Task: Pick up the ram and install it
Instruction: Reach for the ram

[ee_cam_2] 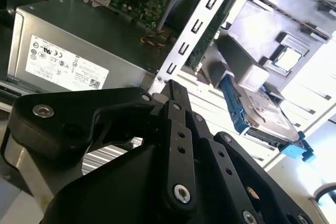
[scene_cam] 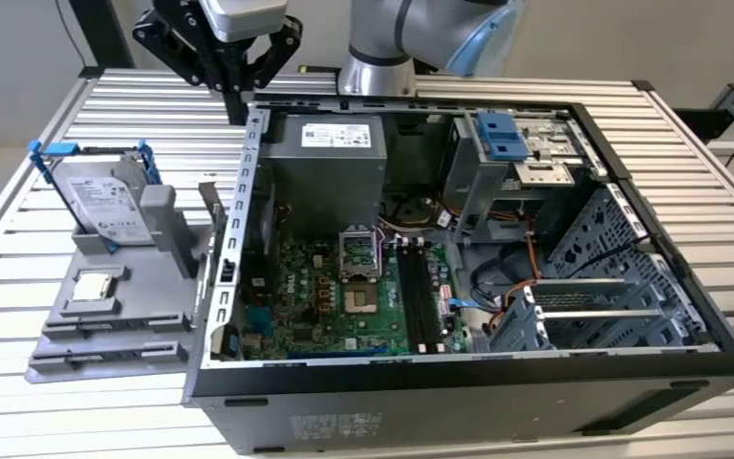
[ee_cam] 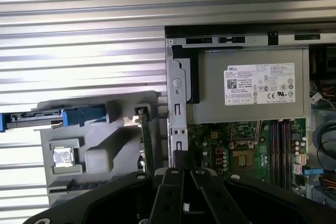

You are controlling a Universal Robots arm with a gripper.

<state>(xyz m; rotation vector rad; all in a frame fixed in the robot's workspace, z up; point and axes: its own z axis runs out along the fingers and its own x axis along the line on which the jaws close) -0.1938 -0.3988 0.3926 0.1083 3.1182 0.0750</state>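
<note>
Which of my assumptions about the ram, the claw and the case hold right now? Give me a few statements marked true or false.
1. The ram is seated in a slot on the motherboard. False: it stands on edge in the gray holder beside the computer case.
2. The hard drive with its blue bracket rests on that holder. True.
3. The claw grips the ram. False: it is clear of the ram, up by the case wall near the power supply.
4. The case is open, with the motherboard exposed. True.
</note>
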